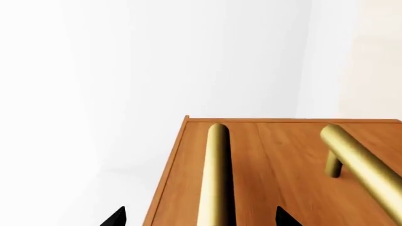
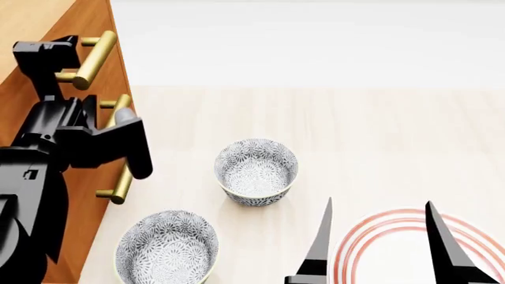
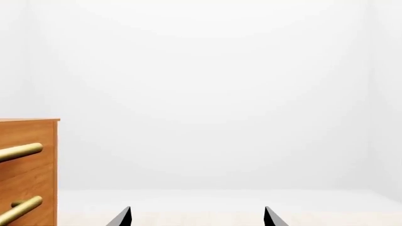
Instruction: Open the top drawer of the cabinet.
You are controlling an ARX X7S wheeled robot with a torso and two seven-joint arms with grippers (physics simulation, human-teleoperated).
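Head view, near to far: our right gripper [image 2: 377,236] low at frame bottom right, fingers spread wide, empty, above red-ringed plate [image 2: 371,242]. Two patterned bowls [image 2: 256,170] on counter [image 2: 379,136], centre and lower left. Our left gripper [image 2: 118,145] against cabinet [image 2: 39,23] at frame left, beside a lower handle; fingers spread wide, not clamped. Top drawer [image 2: 106,29] at upper left, looks shut, its brass handle [image 2: 96,58] between our left gripper's fingers. Closing here grabs right handle, the top drawer's.
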